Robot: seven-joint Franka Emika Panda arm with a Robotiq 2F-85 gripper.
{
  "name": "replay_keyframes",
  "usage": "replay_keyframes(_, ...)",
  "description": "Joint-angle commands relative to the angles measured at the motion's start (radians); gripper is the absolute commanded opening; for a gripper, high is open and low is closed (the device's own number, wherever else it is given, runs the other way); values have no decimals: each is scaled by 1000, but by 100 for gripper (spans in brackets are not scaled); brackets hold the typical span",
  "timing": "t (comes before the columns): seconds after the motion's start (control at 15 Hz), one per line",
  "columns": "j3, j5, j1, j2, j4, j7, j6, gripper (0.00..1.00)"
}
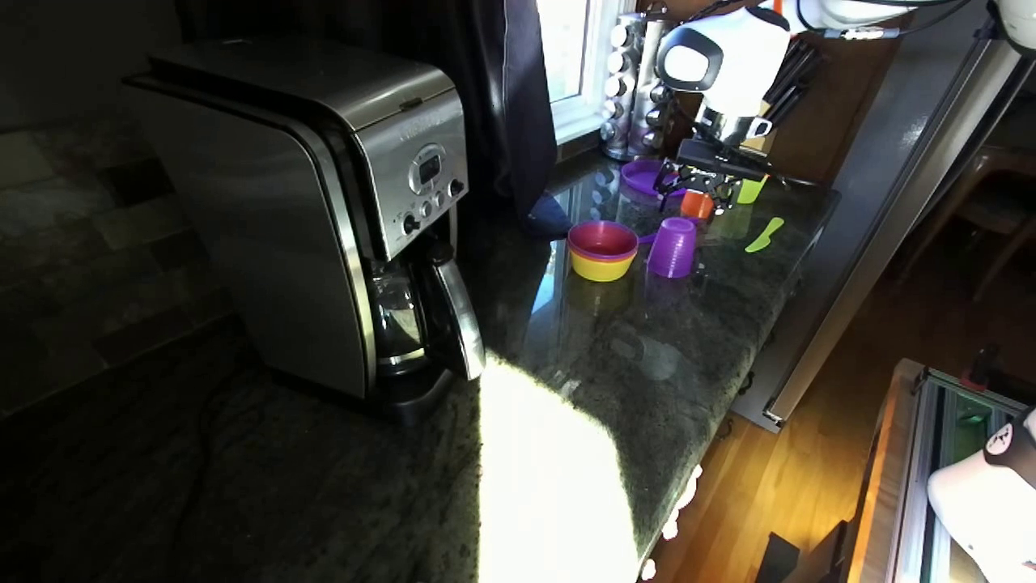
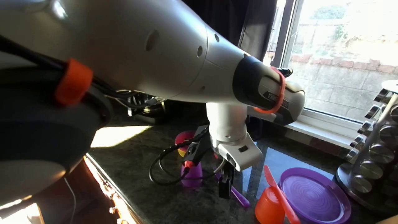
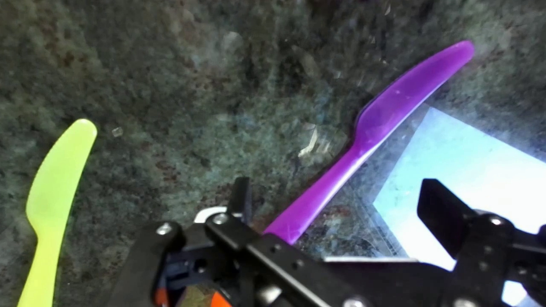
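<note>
Landmark: the purple knife (image 3: 367,143), which lay flat on the dark counter (image 3: 170,85). The gripper (image 3: 340,204) hung over the handle end of the purple knife. State: released, jaws spread wide, one to either side of the handle in the wrist view, with nothing grasped. The end of the handle ran out of sight behind the gripper's linkage; whether a jaw touched it I could not tell. The blade pointed away from the gripper, beside a pale reflection (image 3: 469,170).

Surroundings, by position from the purple knife:
- Wrist view: the green knife (image 3: 53,200) lay to its left, well apart.
- In an exterior view: the purple cup (image 1: 672,247) stood in front of it, partly hiding it; the stack of bowls (image 1: 601,267), yellow at the bottom, stood to its left, near. The coffee maker (image 1: 316,235) stood much farther left.
- In an exterior view: the orange cup (image 2: 266,207) stood to its right, near, with the orange knife (image 2: 282,196) slanting across the cup; contact between those two was unclear to me. The purple plate (image 2: 315,194) lay farther right of it, the spice rack (image 2: 376,152) farther right again.
</note>
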Motion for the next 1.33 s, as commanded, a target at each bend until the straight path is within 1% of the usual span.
replay_keyframes(0.0,-68,57,65,42,87,-47,-4,100)
replay_keyframes(0.13,-95,65,96,63,122,-46,1,100)
replay_keyframes(0.2,-107,69,110,71,137,-46,3,96)
replay_keyframes(0.27,-117,73,121,79,150,-49,4,85)
replay_keyframes(0.33,-128,77,132,86,164,-50,6,71)
replay_keyframes(0.4,-136,82,141,94,178,-54,9,71)
replay_keyframes(0.6,-162,92,167,114,214,-60,18,47)
replay_keyframes(0.67,-134,61,152,126,216,-39,36,39)
replay_keyframes(1.0,-130,58,149,137,242,-31,55,2)
replay_keyframes(1.27,-123,58,148,133,258,-22,48,3)
